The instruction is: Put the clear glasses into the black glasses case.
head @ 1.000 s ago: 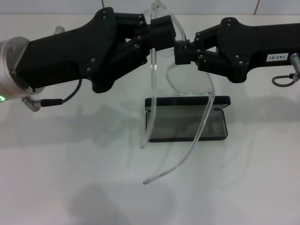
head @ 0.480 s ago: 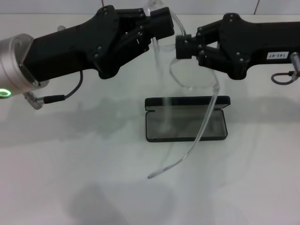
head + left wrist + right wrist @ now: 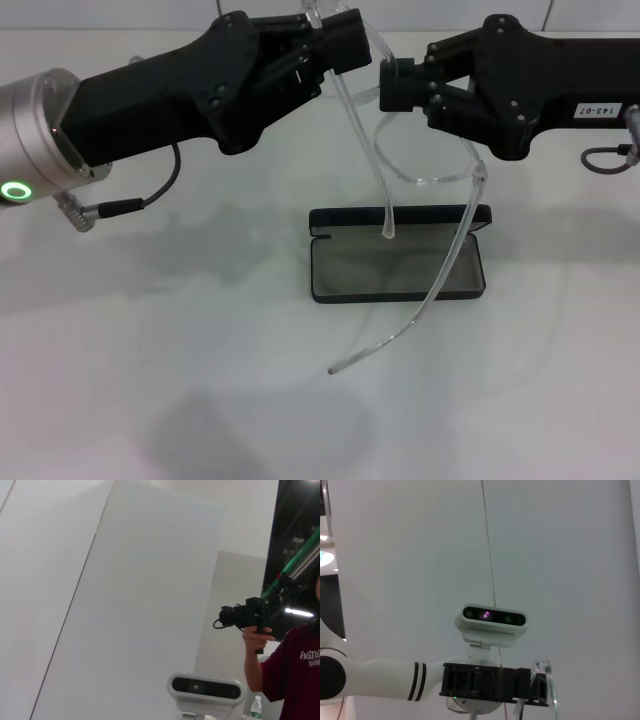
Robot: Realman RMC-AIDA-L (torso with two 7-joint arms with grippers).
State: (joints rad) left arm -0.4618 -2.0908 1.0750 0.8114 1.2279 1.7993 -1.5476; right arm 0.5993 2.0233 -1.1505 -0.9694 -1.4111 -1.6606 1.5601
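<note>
Head view showed the clear glasses [image 3: 425,170] held up in the air above the black case [image 3: 398,256], their front roughly level with the two claws and both temple arms unfolded and hanging down toward the robot. One arm's tip hung over the case's far rim; the other, longer in the picture, crossed the case's open tray and ended past its near rim. The left claw [image 3: 335,48] was clenched on the frame's upper corner at the temple hinge. The right claw [image 3: 392,85] sat just beside the frame on the other side, but I could not tell whether it was pinching the plastic or only touching it.

The case lay open on the white desk [image 3: 200,400], almost directly below the glasses, its long axis running left to right, while the glasses' front slanted from upper left to lower right. In my judgement the coming move turns on this: the drop is nearly straight down, but the spread arms must fold first, or they will straddle the rims. Both claws were about equally near the case. Bare desk lay all round the case.

Right wrist view showed the left claw [image 3: 490,682] with clear plastic at its tip.
</note>
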